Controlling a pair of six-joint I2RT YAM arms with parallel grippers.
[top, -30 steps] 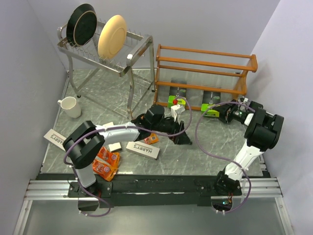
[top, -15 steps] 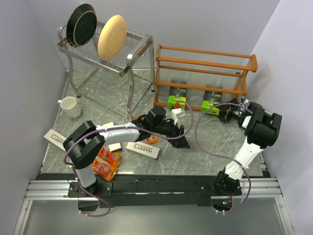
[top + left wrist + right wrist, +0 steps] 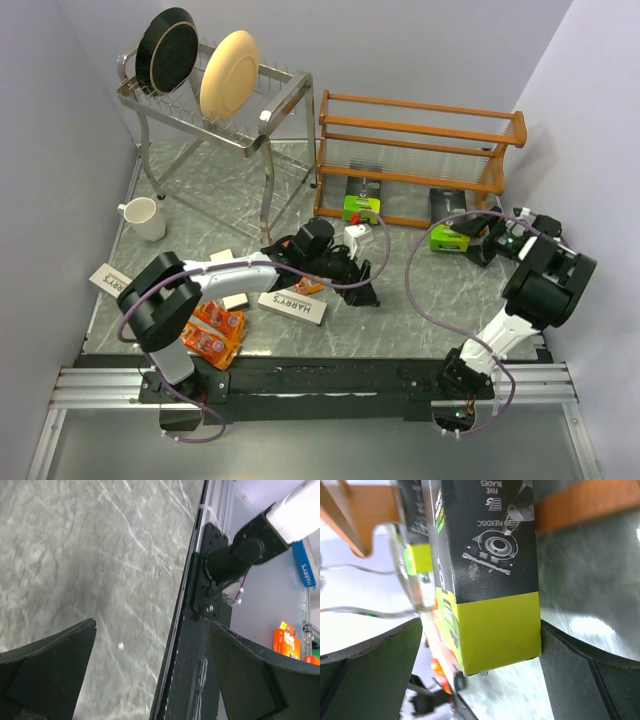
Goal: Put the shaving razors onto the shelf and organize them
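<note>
A black-and-lime-green razor pack [image 3: 450, 236] lies on the table at the right front of the orange-brown wooden shelf [image 3: 420, 128]. My right gripper [image 3: 479, 243] is open around its lime end [image 3: 492, 625]; the pack touches one finger, with a gap at the other. A second black-and-lime pack [image 3: 362, 206] sits in the shelf's bottom tier. My left gripper [image 3: 367, 291] is open and empty over bare table [image 3: 75, 555]. A white HARRY'S box [image 3: 292, 306] lies by the left arm and another [image 3: 112, 281] at far left. Orange packs [image 3: 216, 334] lie near the front left.
A silver metal rack [image 3: 250, 135] with two plates stands at the back left. A white mug [image 3: 143, 217] sits on the left. A small orange pack [image 3: 309, 287] lies under the left arm. The table's front edge and the right arm's base [image 3: 230, 562] show in the left wrist view.
The right gripper has drawn back to the right and nearer, and the black-and-lime pack has come out from the shelf's front with it. The left gripper has shifted slightly nearer.
</note>
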